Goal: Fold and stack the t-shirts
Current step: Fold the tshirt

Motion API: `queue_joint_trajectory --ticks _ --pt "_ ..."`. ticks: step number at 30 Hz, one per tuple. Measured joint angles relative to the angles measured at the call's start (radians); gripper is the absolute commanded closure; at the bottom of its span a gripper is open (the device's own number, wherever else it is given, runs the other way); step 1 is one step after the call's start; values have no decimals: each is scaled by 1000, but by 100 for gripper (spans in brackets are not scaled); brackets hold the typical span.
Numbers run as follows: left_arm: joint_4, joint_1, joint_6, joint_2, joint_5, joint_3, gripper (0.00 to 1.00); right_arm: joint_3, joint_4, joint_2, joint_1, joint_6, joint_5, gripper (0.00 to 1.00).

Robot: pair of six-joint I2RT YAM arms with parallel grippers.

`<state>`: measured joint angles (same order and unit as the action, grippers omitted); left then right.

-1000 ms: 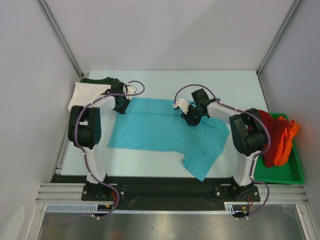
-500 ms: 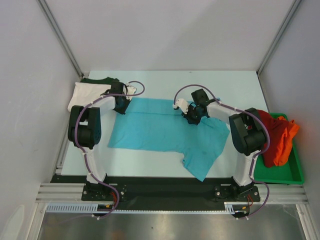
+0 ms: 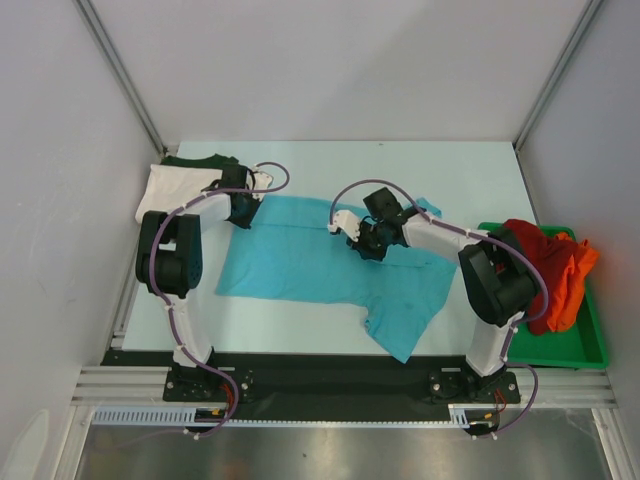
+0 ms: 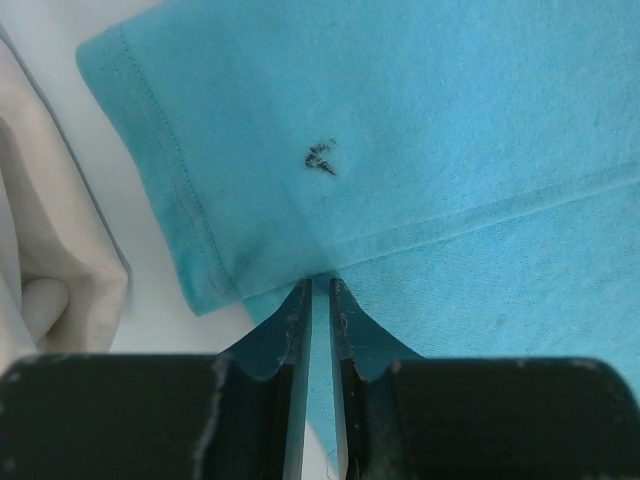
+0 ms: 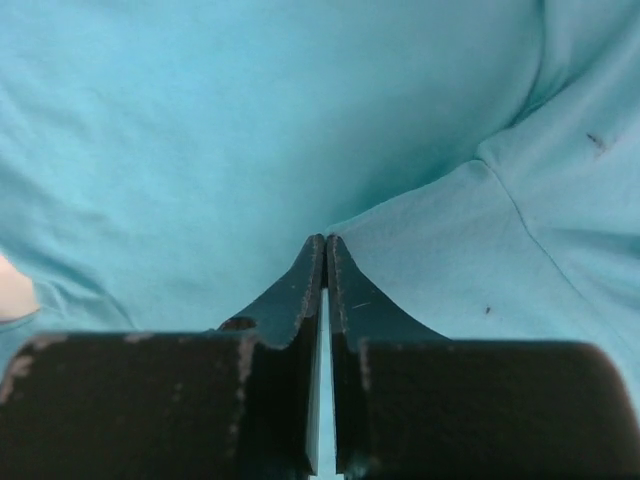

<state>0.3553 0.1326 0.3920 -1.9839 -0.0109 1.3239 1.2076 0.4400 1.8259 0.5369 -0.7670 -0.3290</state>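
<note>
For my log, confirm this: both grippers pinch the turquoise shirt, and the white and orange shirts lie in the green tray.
One slip: the top view shows the red shirt, not the white shirt at far left, with the orange shirt in the green tray. The left gripper and right gripper do pinch the turquoise shirt.

My turquoise t-shirt [image 3: 300, 265] lies spread flat over the middle of the table [image 3: 470, 170], one sleeve pointing at the near edge. My left gripper [image 4: 320, 285] pinches its far left end and my right gripper [image 5: 325, 240] a raised fold. The white t-shirt [image 3: 170, 188] and dark green t-shirt [image 3: 205, 160] sit bunched at the far left corner. The red t-shirt [image 3: 530, 255] and orange t-shirt [image 3: 575, 270] are heaped in the tray [image 3: 560, 350].
</note>
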Motion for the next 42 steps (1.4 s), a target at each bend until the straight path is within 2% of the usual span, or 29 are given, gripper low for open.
queue_joint_trajectory --ticks 1,3,4,8,12,17,22,34,42 --pt "-1 0 0 0 0 0 83 -3 0 -3 7 7 0 73" --pt "-2 0 0 0 0 0 83 -8 -5 -3 12 22 8 63" --pt "-2 0 0 0 0 0 83 -11 -10 -3 12 29 14 62" --pt "-2 0 0 0 0 0 80 -8 -29 -3 -9 56 40 61" --pt "24 0 1 0 5 24 78 35 -47 -2 -92 108 49 60" --pt "60 0 1 -27 7 137 78 132 -101 19 -237 157 55 61" --pt "82 0 1 -90 8 233 78 156 -127 68 -332 172 56 62" --pt "126 -1 13 -163 60 263 74 172 -132 204 -435 163 76 63" --pt "158 0 20 -196 76 314 75 327 -112 309 -453 151 80 59"
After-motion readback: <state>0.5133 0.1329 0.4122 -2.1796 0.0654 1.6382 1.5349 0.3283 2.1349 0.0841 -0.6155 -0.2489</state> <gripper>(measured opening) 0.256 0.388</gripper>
